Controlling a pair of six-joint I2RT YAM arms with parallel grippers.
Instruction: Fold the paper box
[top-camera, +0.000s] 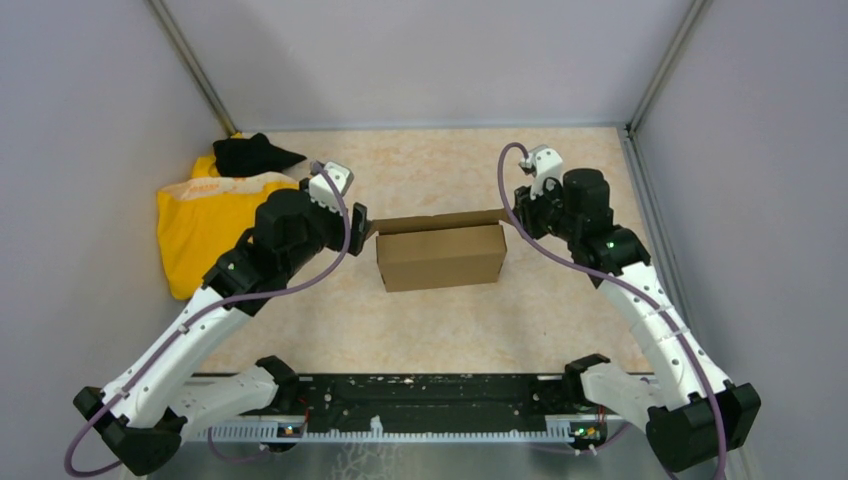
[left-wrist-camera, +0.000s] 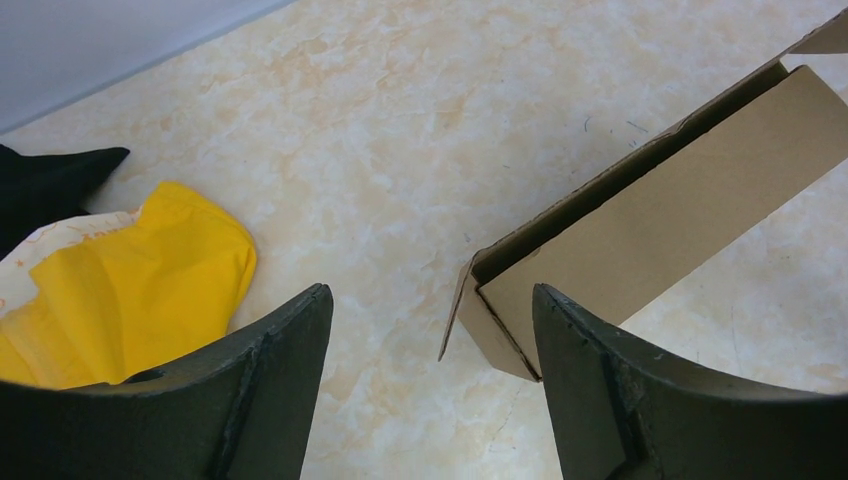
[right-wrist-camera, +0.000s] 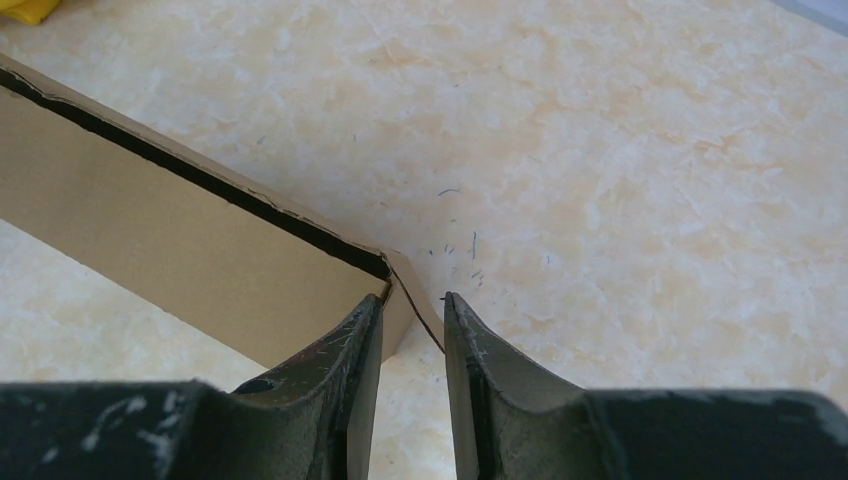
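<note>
Brown box (top-camera: 440, 258) may slide if the right gripper (right-wrist-camera: 412, 297) tugs. It is nearly closed round the flap (right-wrist-camera: 398, 320), grip unclear. The left gripper (left-wrist-camera: 430, 290) is wide open, holding nothing.

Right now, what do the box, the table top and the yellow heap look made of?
Box: plain brown cardboard, matte, with raw cut edges showing at its flaps. Table top: probably laminate or stone, going by the cream marbled pattern and faint sheen. Yellow heap: soft cloth, judging by its folds and creases.

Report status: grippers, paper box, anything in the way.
Left gripper open beside paper box. Right gripper narrowly open at its end flap. Yellow cloth lies apart.
</note>
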